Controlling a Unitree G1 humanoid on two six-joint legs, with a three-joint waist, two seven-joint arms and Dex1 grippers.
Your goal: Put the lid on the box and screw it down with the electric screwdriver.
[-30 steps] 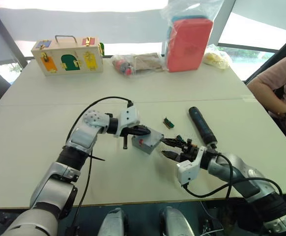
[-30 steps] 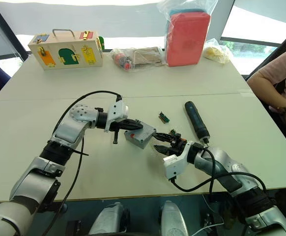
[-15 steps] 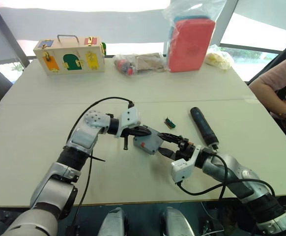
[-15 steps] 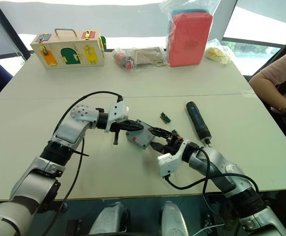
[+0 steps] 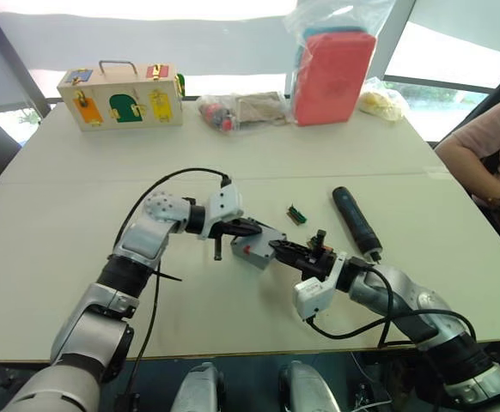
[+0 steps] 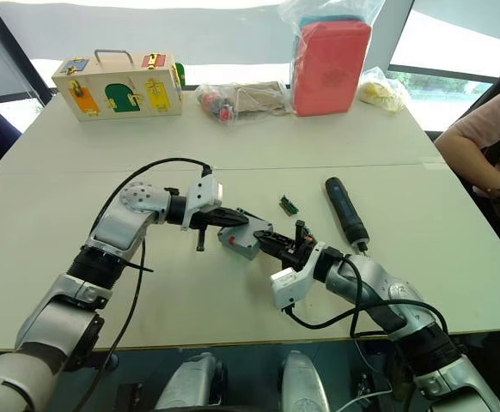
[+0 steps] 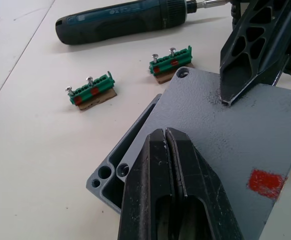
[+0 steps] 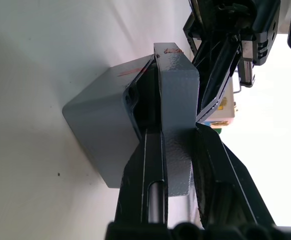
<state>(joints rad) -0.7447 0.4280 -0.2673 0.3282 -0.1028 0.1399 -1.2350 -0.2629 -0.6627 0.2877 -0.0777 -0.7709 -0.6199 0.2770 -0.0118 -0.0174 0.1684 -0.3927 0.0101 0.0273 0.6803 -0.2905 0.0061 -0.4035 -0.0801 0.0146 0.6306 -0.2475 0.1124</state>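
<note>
The grey lid lies skewed on the grey box, and a corner of the box rim shows beside it. A red patch marks the lid's top. My left gripper is shut, its tips resting on the lid. My right gripper reaches in from the other side and is shut on the lid's edge, with one finger under it and one on top. The black electric screwdriver lies on the table to the right of the box, away from both grippers.
Two green connector blocks lie between the box and the screwdriver. At the table's far edge stand a wooden latch box, some bags and a red case in plastic. A person's arm is at the right.
My right gripper has moved left to the box and closed on the lid's edge. The left gripper has stayed shut on top of the lid.
</note>
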